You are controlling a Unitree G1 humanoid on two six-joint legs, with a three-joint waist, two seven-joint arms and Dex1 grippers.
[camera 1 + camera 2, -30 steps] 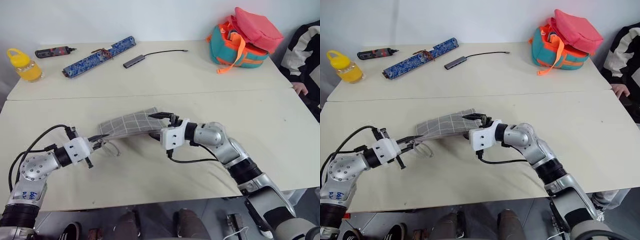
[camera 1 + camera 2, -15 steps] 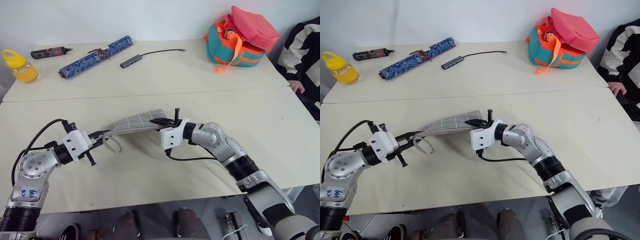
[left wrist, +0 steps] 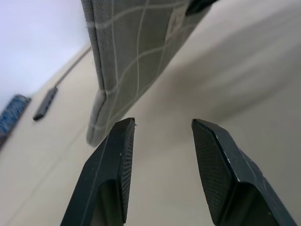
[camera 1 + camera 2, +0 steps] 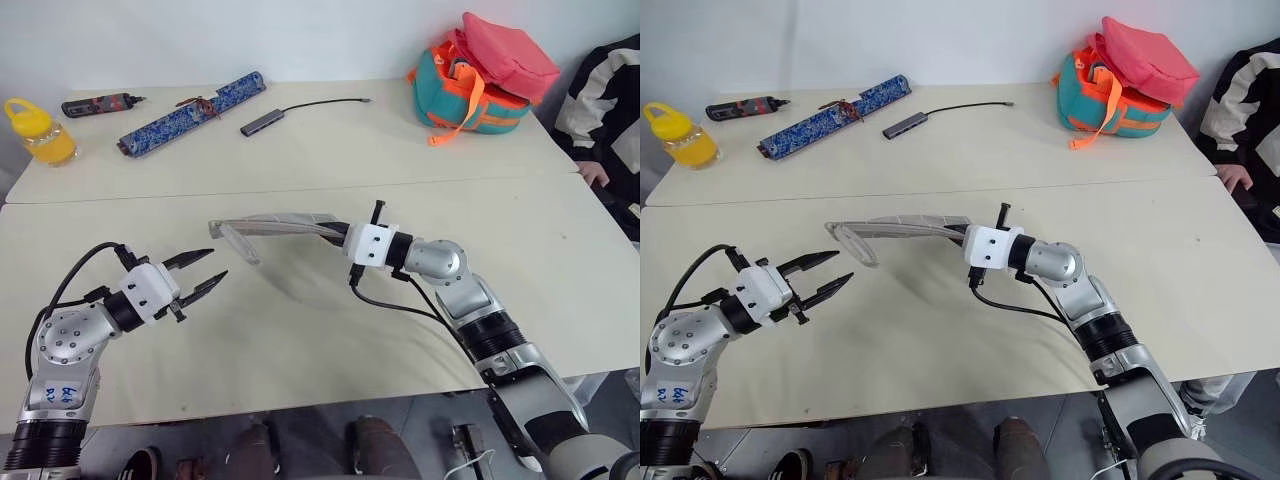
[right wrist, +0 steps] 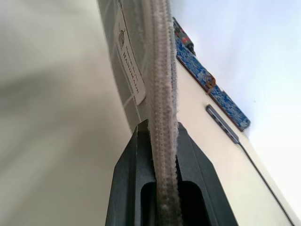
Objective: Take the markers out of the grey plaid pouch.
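Note:
The grey plaid pouch (image 4: 280,222) hangs level above the table, seen nearly edge on, its clear loop (image 4: 235,243) dangling at the left end. My right gripper (image 4: 335,231) is shut on the pouch's right end; in the right wrist view its fingers (image 5: 136,174) pinch the pouch's thick edge (image 5: 162,89). My left gripper (image 4: 219,262) stands open just below and left of the pouch's free end, touching nothing. Between its fingers (image 3: 113,169) the left wrist view shows only table, with the pouch (image 3: 136,52) ahead of the tips. The markers are hidden.
Along the back of the table (image 4: 300,340) lie a yellow bottle (image 4: 35,130), a black-and-red tool (image 4: 100,103), a long blue roll (image 4: 192,112) and a grey USB stick on a cable (image 4: 262,122). A teal-orange-pink bag (image 4: 485,75) stands back right. A person's sleeve (image 4: 610,110) shows at the right edge.
My left gripper has let go of the pouch's left end and opened. The right gripper moved a little rightward and shut on the right end.

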